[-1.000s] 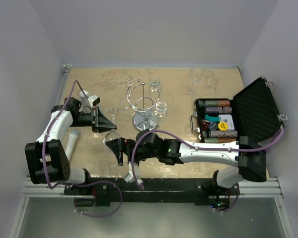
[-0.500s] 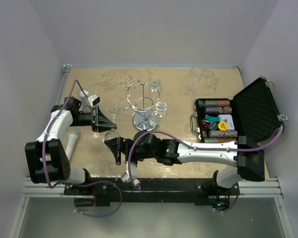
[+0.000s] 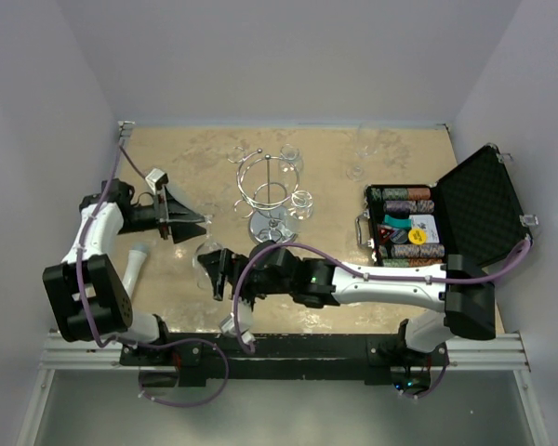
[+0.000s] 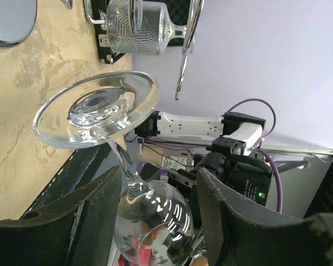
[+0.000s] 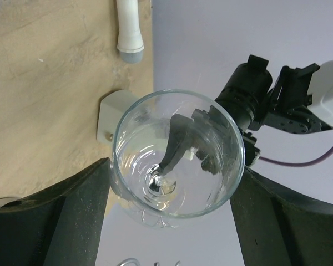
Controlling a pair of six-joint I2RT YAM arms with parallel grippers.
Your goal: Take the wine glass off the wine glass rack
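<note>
Chrome wire wine glass rack [image 3: 271, 226], with a round disc base and a ring of curled hooks, stands upright mid-way across the tan mottled surface [image 3: 195, 153] in the top view. A clear stemmed wine glass [image 3: 207, 260] is off the rack, near and to its left, at the tip of the right claw [image 3: 216, 271], whose arm reaches across from the right. The left claw [image 3: 193, 223] sits spread wide around the glass's stem, letting go of it. An open black hard case of poker chips [image 3: 479, 204] lies at the right.

From the left wrist, the wine glass [image 4: 94, 108] lies tilted with its round foot toward the camera. The bowl is framed between the left claw [image 4: 155, 180]'s parted fingers [image 4: 94, 221]; no contact shows. Another patterned glass [image 4: 136, 19] hangs from the rack's wire at the top edge.

From the right wrist, the camera looks straight into the bowl of the wine glass [image 5: 177, 166]. The right claw [image 5: 172, 188] is clenched on it, both dark fingers [image 5: 55, 221] pressed against the bowl's sides.
</note>
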